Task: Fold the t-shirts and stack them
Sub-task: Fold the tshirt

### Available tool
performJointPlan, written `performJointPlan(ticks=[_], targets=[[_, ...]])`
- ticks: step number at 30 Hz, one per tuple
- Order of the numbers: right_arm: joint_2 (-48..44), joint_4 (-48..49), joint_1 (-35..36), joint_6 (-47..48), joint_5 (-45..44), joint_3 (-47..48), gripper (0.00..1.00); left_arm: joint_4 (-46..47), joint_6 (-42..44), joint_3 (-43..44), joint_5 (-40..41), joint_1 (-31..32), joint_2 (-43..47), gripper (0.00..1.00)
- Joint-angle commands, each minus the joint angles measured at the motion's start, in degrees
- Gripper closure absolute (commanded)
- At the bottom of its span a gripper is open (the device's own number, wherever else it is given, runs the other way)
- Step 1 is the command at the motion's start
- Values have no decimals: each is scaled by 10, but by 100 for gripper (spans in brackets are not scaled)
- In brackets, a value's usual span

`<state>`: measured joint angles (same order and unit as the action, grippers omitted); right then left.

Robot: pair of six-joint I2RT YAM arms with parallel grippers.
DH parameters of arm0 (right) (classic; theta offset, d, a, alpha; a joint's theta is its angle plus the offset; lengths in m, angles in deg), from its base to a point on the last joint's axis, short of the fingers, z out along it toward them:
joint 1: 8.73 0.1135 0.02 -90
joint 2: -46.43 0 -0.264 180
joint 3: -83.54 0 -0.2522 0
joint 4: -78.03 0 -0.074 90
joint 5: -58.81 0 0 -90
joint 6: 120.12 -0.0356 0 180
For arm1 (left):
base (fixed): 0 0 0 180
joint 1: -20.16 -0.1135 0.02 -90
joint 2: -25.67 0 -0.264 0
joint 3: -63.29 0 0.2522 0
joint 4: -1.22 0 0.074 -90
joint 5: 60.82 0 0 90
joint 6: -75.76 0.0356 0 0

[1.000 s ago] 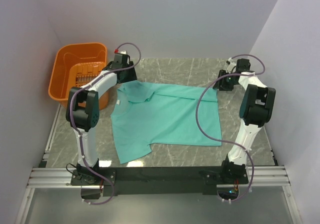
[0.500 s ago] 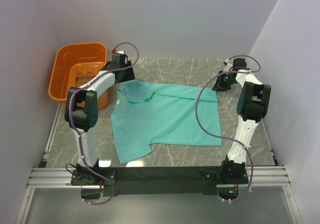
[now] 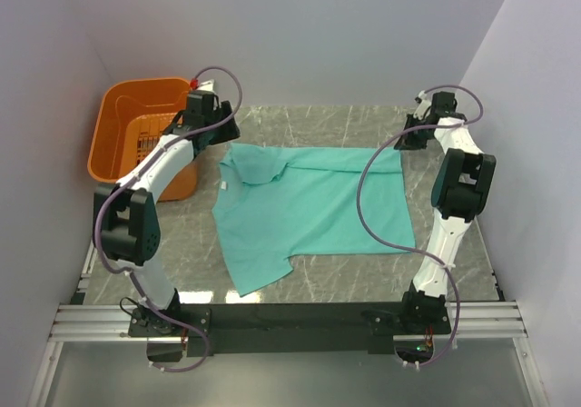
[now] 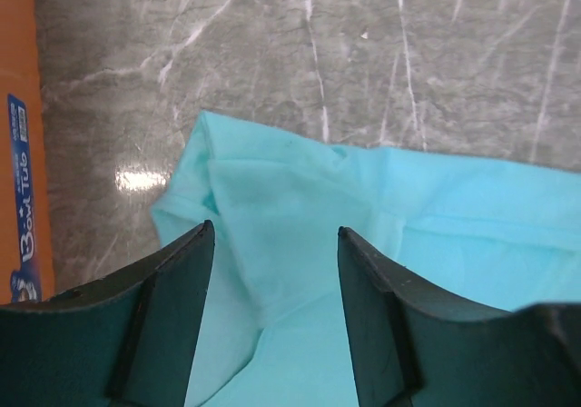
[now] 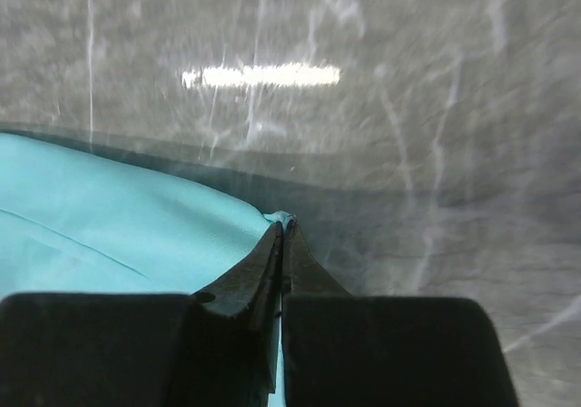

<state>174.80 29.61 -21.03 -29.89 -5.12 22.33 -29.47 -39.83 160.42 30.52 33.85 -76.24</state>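
Pinching the far right corner of the t-shirt [image 3: 313, 203], the right tool [image 5: 281, 243] has its two fingers clenched flat together on a small tip of teal cloth. That grip seems meant to anchor the hem edge so the fabric can be drawn taut. The left tool [image 4: 272, 239] is released, its fingers spread wide and hanging above the rumpled far left sleeve [image 4: 272, 189] without touching it. It is probably lined up there to take the matching corner, so that both arms can lift the far edge together. The shirt itself lies spread across the middle of the counter [image 3: 318, 125], collar to the left and hem to the right, slightly skewed, with its near sleeve [image 3: 259, 275] poking toward the arm bases. An orange basket [image 3: 109, 157] stands at the far left, close to the sleeve, with a strip of bare counter between them. No fold looks finished, so the task appears to be at its start.
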Motion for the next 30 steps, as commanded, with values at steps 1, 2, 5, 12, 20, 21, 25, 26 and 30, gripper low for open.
performJointPlan(ticks=[1,2,5,12,20,21,25,26,30], targets=[[24,3,-15,0,-21,48,100,10,7,-21,-27,0,46,38],[29,-1,-16,3,-24,72,100,12,5,-33,-31,0,53,38],[63,-20,-18,7,-36,136,100,12,3,-58,-45,1,76,38],[164,-70,-23,-1,-87,341,100,10,-8,-102,-67,12,109,39],[47,33,-22,-8,-114,191,44,15,-27,-193,-45,91,182,39],[20,50,-22,9,-106,158,36,19,-28,-208,-30,102,197,38],[-126,91,-21,62,-57,11,27,44,-20,-290,7,157,294,38],[-151,93,-21,91,-44,-54,26,64,8,-327,8,185,313,33],[-278,74,-21,214,65,-225,25,165,72,-441,-7,253,428,14]])
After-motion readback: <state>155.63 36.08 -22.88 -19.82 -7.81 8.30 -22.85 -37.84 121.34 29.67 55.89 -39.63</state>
